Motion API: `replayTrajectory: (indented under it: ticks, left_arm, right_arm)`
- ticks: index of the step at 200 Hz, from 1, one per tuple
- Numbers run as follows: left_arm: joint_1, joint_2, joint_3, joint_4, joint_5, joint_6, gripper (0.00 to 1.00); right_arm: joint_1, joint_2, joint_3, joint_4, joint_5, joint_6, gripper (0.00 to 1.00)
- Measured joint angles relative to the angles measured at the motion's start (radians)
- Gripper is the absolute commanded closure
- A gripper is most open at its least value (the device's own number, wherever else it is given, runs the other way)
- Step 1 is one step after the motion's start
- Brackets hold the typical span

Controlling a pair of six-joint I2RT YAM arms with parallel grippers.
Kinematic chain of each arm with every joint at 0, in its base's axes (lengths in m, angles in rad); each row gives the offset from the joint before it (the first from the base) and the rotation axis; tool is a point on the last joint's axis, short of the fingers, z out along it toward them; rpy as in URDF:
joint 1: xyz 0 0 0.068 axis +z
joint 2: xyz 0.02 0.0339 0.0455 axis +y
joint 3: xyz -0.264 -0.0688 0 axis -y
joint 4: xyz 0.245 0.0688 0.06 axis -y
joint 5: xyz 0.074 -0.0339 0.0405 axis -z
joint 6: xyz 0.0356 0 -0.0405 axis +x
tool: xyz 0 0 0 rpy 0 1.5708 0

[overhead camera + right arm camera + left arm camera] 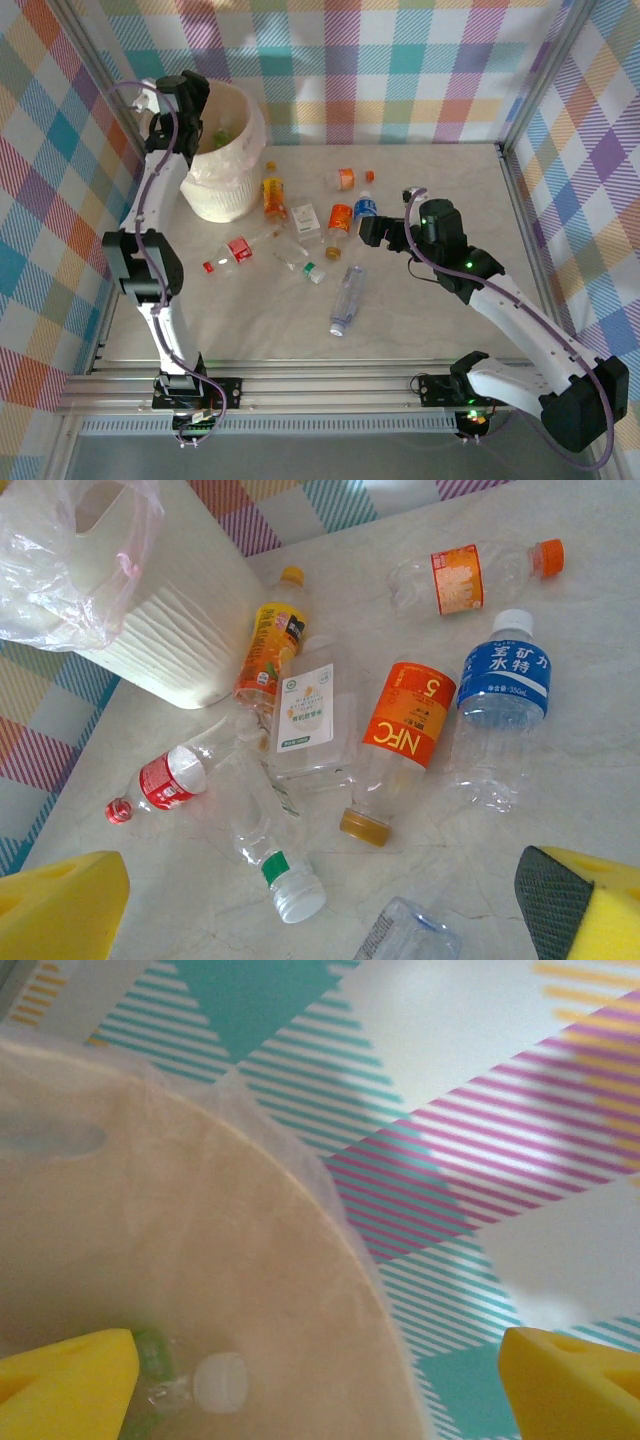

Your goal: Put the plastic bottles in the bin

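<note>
Left arm at the drop over the bin, right arm poised above the bottles on the table.

The left gripper point(190, 95) hung above the bin's point(225, 195) mouth, its yellow fingers point(65, 1385) spread wide with nothing between them. A white-capped bottle point(222, 1380) lay at the bottom of the bin beneath it, so I judged this to be the release of one bottle. The right gripper point(365, 232) hovered high over the plastic bottles point(310, 235) strewn across the table point(440, 330), its fingers point(60, 905) also wide and empty. Nearest it lay an orange-labelled bottle point(405, 730) and a blue-labelled bottle point(505, 680), just beside each other. Most of the job looked undone. The next move, to my eye, called for the right arm to drop squarely over one bottle, straddle its body without nudging the neighbour, and close.
</note>
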Motion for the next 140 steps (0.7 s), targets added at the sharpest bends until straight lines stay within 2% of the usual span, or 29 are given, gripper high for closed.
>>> replayTrajectory:
  ticks: [21,47,101,140]
  left_arm:
    - [-0.011,-0.092,-0.071,0.038,0.023,0.021,0.0]
    - [-0.057,-0.224,-0.189,0.075,0.039,0.06,0.0]
    - [-0.26,-0.528,-0.471,0.03,0.069,0.181,0.0]
    - [-0.378,-0.673,-0.67,-0.063,0.098,0.192,0.0]
  right_arm:
    - [0.0,0.0,0.0,0.001,0.0,0.0,0.0]
    - [0.0,0.005,0.0,0.007,0.0,0.003,0.0]
    - [0.0,0.084,-0.001,0.041,0.082,0.065,0.0]
    - [0.0,0.207,-0.001,0.062,0.126,0.098,0.0]
